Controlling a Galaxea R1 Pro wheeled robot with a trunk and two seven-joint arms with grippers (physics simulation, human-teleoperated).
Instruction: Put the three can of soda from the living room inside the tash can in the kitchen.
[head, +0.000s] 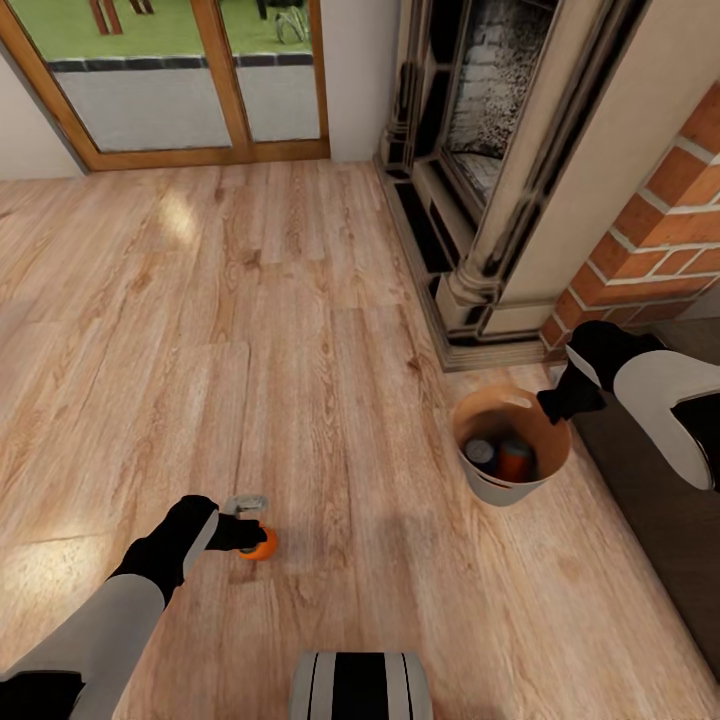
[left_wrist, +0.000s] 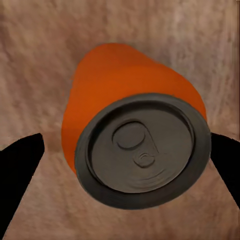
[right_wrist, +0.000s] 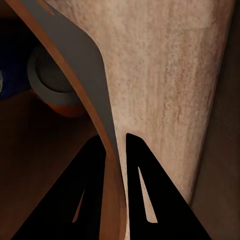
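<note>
Left arm: enters from the lower left of the head view, grey forearm with a black wrist, reaching toward the lower middle.
Left pincer (head: 250, 535): closed around the orange soda can (head: 261, 544); in the left wrist view its black fingers (left_wrist: 20, 170) sit at either side of the can (left_wrist: 132, 130).
Orange soda can: just above the wood plank floor (head: 300, 330), lower centre-left of the head view, grey metal top with its pull tab turned toward the wrist camera.
Glass doors (head: 170, 80): wood-framed, upper left of the head view, grass outside.
Fireplace (head: 500, 120): upper right, dark surround, with red brick (head: 660, 240) on its right.
Trash can (head: 498, 485): on the floor right of centre, light grey outside, tan-brown inside.
Cans inside: a dark blue soda can (head: 481, 455) and a second orange soda can (head: 515, 458), side by side, tipped over.
Right pincer (head: 553, 404): clamped on the trash can's rim at its upper right edge; the right wrist view shows one finger (right_wrist: 85, 195) inside the wall (right_wrist: 75, 55) and one outside.
Right arm: comes in from the right edge, above a dark rug (head: 650, 500).
</note>
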